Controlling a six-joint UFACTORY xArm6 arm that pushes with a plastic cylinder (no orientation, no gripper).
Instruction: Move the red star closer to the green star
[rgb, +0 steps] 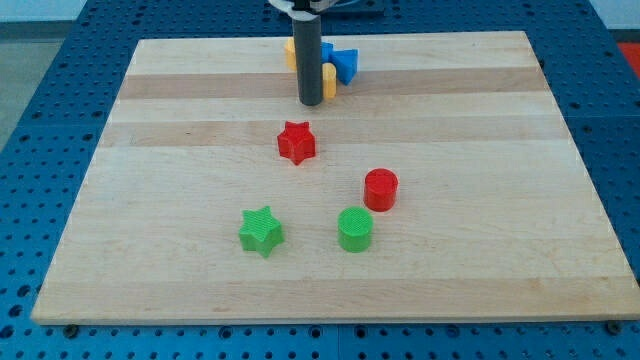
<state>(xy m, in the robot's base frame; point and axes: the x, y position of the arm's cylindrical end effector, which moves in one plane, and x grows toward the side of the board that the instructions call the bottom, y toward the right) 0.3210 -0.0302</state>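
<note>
My tip (311, 102) stands on the desk (180, 120) toward the view's top, well apart from the red star (296, 142), which lies below it near the middle. The green star (261, 231) lies lower and slightly to the view's left. There is no pincer on this arm, only the rod, so nothing is apart or together.

The risk, I think, is an off-centre push: the star's points can make it turn and slide to the side, toward the red cylinder (380, 189) or green cylinder (355, 229).

I count one red star, one green star, one red cylinder and one green cylinder. Behind the rod there are blue (345, 64) and yellow (329, 80) blocks, maybe two of each, but they are partly hidden.
</note>
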